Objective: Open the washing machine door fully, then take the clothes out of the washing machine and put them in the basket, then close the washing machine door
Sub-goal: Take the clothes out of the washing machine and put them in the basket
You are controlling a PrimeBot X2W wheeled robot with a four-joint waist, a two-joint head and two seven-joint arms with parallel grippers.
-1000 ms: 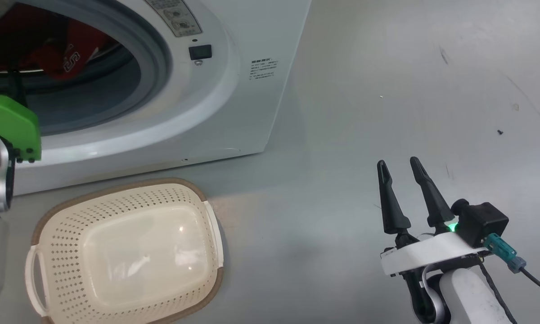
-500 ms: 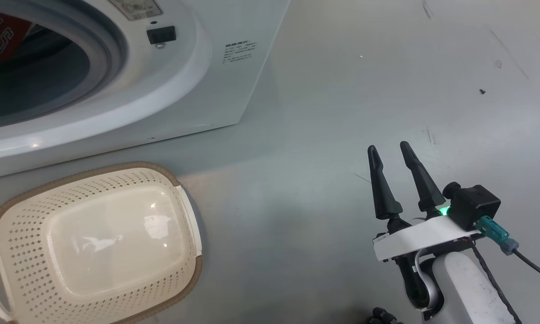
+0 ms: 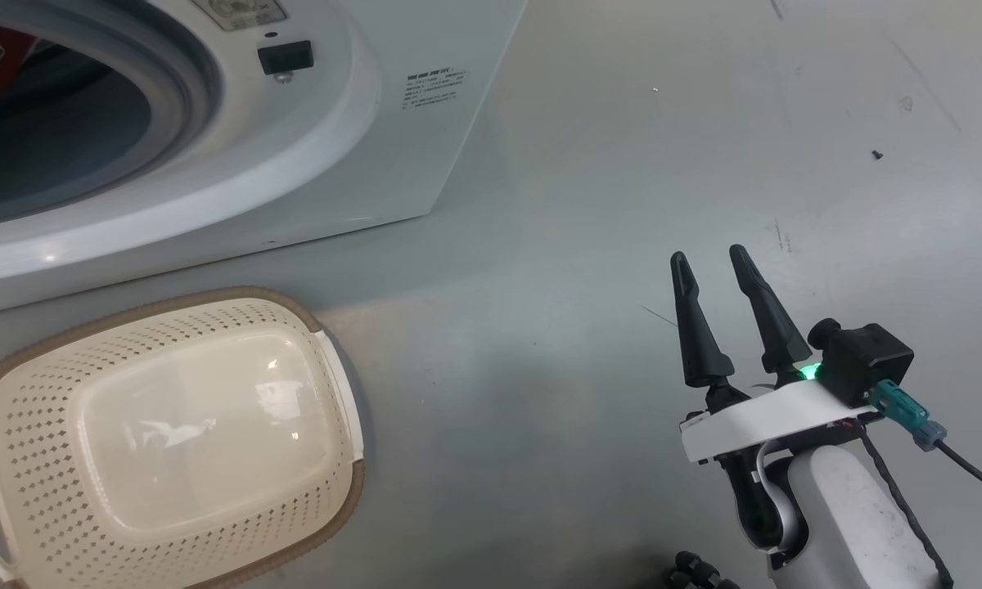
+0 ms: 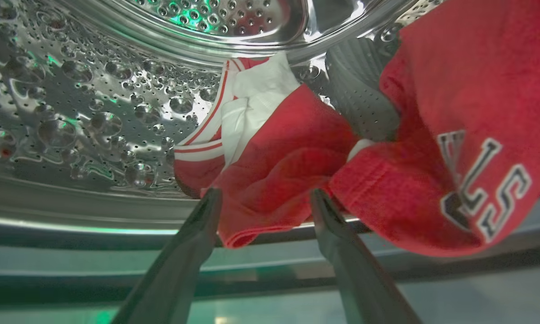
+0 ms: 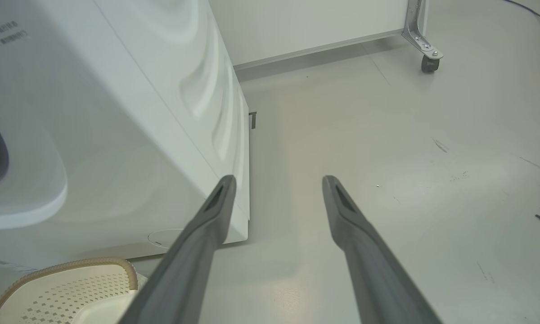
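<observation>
Two pieces of the red clothes (image 4: 274, 180) are being framed inside the drum (image 4: 72, 112) of the washing machine (image 3: 409, 164) by the left gripper (image 4: 265, 194), its fingers spread, a fold lying between them, nothing pinched yet. Since a second ago the head camera is being swung rightward. The basket (image 3: 237, 290), near left, is being left empty. The right gripper (image 3: 707, 254) is being held apart over the floor (image 3: 581, 245), at the right.

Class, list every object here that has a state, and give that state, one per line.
Big white front-loading washing machine: front open.
Bright red white-trimmed fabric clothes: inside the steel drum, ungripped.
Cream perforated plastic basket: upright, empty.
Left tool: open, aimed at clothes.
Right tool: open, empty, over floor.
</observation>
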